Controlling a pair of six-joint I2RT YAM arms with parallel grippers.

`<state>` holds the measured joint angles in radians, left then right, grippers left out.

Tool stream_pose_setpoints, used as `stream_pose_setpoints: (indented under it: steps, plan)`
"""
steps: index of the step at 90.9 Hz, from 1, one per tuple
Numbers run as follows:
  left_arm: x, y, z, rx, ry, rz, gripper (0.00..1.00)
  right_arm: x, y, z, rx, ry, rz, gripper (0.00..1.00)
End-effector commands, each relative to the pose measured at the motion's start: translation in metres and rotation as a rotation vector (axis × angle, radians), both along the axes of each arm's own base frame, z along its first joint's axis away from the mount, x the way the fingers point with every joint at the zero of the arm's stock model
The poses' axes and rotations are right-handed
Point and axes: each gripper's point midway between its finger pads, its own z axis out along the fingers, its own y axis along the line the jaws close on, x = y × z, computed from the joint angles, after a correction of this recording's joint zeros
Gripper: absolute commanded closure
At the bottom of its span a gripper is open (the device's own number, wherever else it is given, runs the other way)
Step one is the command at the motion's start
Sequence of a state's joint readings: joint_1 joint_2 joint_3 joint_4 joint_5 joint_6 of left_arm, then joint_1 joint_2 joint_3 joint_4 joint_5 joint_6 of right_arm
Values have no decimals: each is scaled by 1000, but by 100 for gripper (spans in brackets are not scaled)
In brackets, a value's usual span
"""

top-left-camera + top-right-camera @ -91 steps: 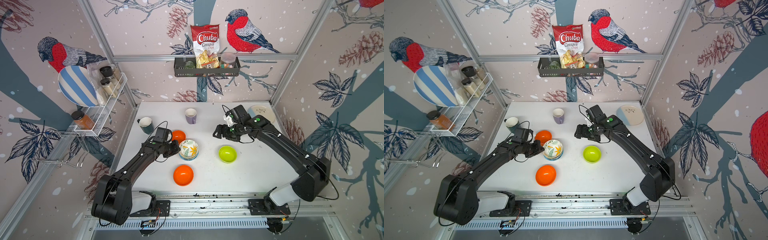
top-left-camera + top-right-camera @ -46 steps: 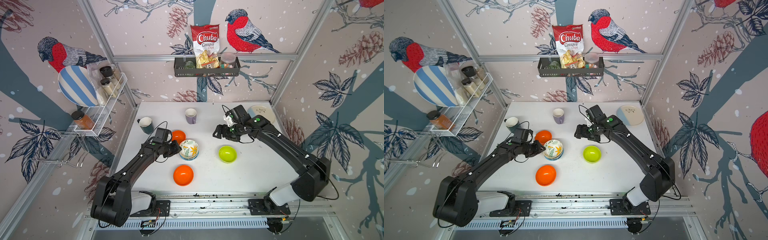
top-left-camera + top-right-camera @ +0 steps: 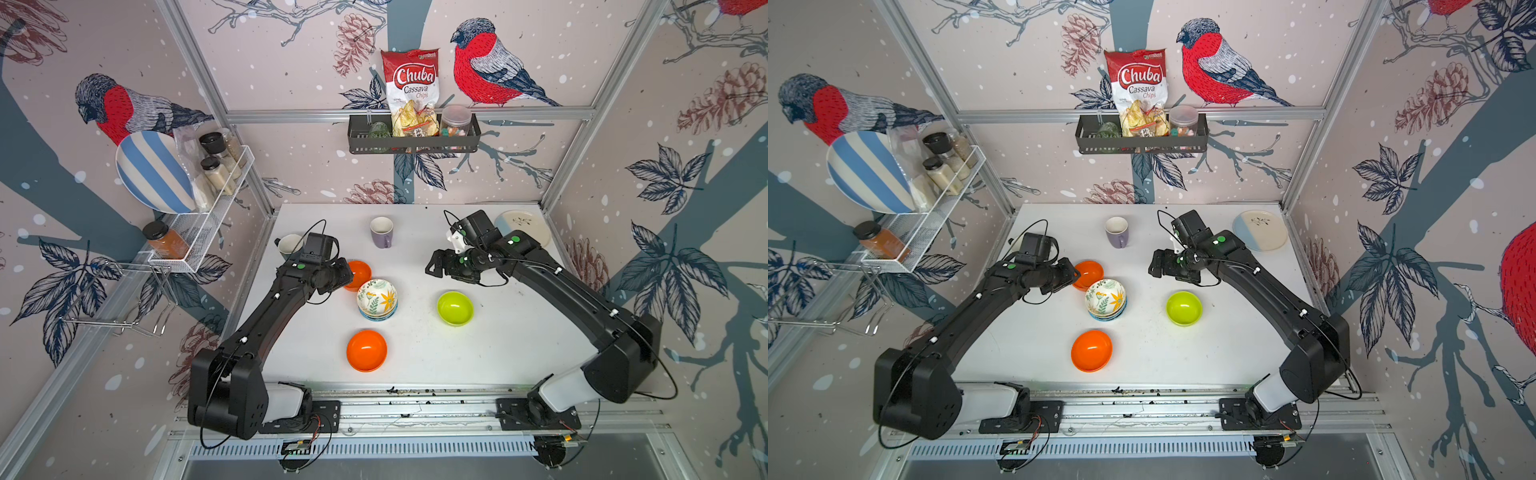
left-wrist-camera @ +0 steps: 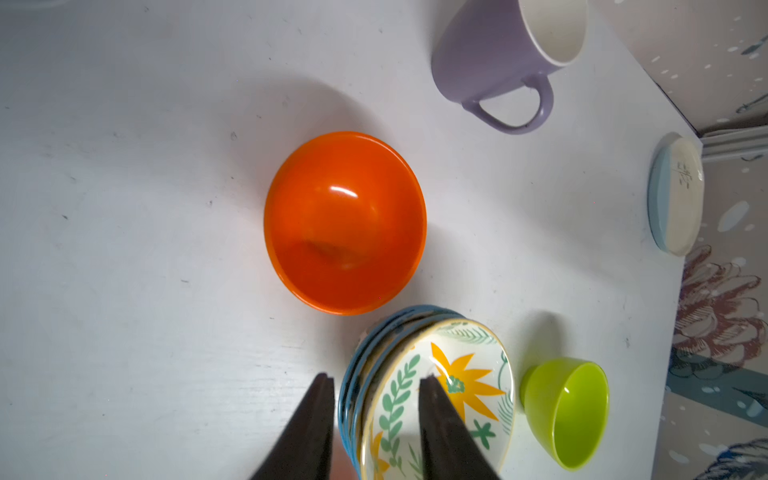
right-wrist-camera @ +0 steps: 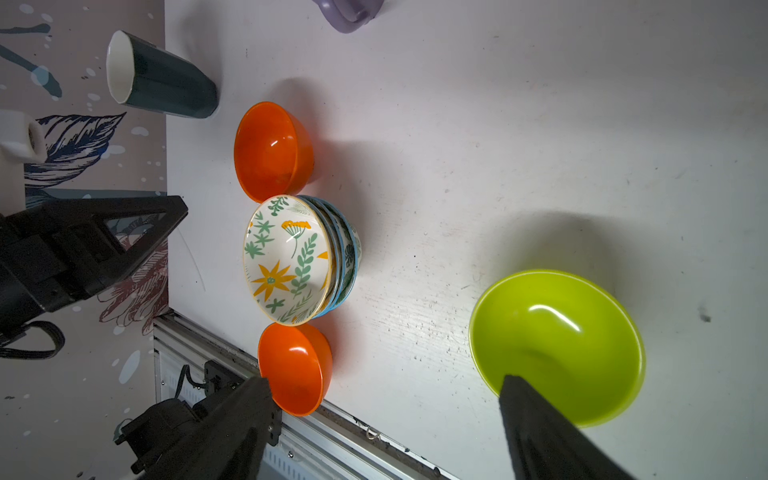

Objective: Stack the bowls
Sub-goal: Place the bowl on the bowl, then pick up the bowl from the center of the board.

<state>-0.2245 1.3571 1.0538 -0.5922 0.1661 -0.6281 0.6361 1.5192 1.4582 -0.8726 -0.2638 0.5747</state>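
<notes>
Left gripper (image 4: 376, 378): partly spread, gap clearly visible between the two dark fingers (image 4: 316, 419). Held in the air above the table, by the far orange bowl. Nothing pinched.

Right gripper (image 5: 384, 378): spread wide, empty, held above the white table (image 3: 519, 332) behind the lime green bowl (image 3: 455, 308). In the wrist view, one finger in front of that bowl's edge; touching or not, cannot tell.

Bowl stack, mid-table: several bowls nested upright, exact count unclear. Top bowl cream with yellow flowers and green leaf sprigs, blue rims showing beneath.

Far orange bowl (image 3: 360, 270): upright, glossy, just behind the stack and just beside it, partly covered by the left gripper in a top view.

Near orange bowl (image 3: 366, 350): upright, alone, in front of the stack, apart from it.

Lime green bowl: upright, empty, to the right of the stack, apart from it.

Off-task: purple mug (image 3: 381, 232) and dark mug (image 5: 162, 83) towards the back, blue-and-cream plate (image 3: 528, 226) in the back right corner.
</notes>
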Motion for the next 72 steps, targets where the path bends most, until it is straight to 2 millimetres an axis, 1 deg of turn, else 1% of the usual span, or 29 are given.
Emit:
stream_pose_setpoints:
  steps: [1,12,23,35,49,64,72]
  plan:
    - [0,22,-15,121,71,52,65,-1,0,1,-4,-9,15,12]
    - [9,32,-30,183,111,75,66,-2,-1,1,-6,-9,16,12]
    - [15,35,-47,192,147,86,69,-2,-1,0,-6,-7,13,12]
    - [23,30,-61,172,162,76,72,-2,-2,0,-12,-9,14,12]
    - [28,26,-78,150,192,70,75,-2,-3,-1,-16,-9,14,12]
    - [32,20,-88,112,194,62,79,-1,-3,-3,-19,-4,14,12]
    - [33,18,-89,99,196,57,85,-1,-3,-4,-22,-3,15,12]
